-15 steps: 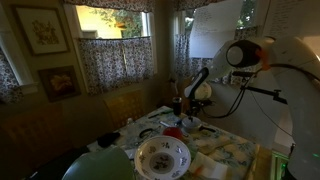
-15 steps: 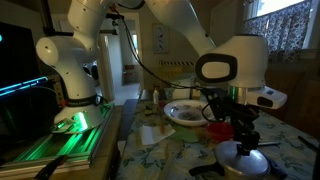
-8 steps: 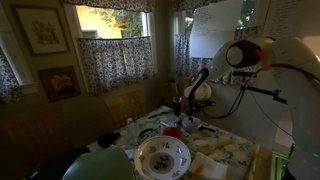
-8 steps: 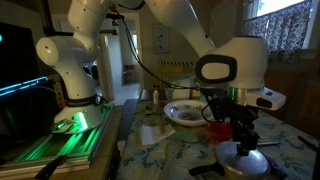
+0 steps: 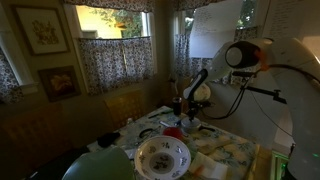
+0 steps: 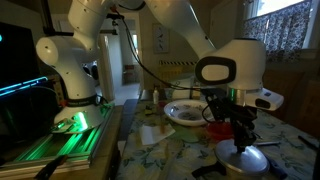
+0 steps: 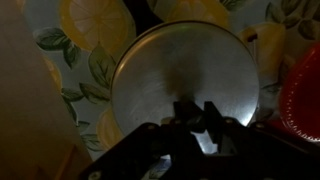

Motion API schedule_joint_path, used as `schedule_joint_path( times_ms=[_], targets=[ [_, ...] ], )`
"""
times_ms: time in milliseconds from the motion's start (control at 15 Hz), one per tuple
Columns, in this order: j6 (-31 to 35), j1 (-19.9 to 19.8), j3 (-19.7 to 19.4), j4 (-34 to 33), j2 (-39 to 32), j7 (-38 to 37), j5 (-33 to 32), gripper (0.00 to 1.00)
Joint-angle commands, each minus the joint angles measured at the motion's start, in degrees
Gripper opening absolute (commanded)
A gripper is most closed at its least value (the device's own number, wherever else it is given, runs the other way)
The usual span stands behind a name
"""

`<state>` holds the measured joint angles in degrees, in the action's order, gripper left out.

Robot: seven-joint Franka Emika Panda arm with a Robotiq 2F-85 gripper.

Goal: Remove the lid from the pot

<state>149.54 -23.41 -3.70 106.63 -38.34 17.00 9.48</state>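
Here, a pot (image 6: 240,170) with its lid (image 7: 185,75) on stands near a patterned bowl (image 6: 185,113). The gripper (image 7: 197,118) hangs over the lid's middle; I cannot tell whether it grips.

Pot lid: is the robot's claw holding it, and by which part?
It cannot be told. The gripper sits at the centre of the lid, but the dark pictures do not show whether it is shut on anything.

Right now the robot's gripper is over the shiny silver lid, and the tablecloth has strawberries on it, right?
Not quite. The gripper is over the shiny silver lid, but the tablecloth has yellow lemons with green leaves on it, not strawberries. The wrist view shows them around the lid.
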Motion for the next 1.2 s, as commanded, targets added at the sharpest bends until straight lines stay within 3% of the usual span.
schedule_joint_path(
  times_ms=[0,333,800,1133],
  targets=[
    [2.5,0.0,0.3,-0.3,-0.1,0.4,-0.6,0.06],
    [2.8,1.0,0.2,2.6,4.8,0.5,-1.6,0.06],
    [-5.0,3.9,0.9,4.2,11.8,1.7,-1.8,0.06],
    [-8.1,7.1,0.0,0.1,11.9,2.2,-4.9,0.06]
  ],
)
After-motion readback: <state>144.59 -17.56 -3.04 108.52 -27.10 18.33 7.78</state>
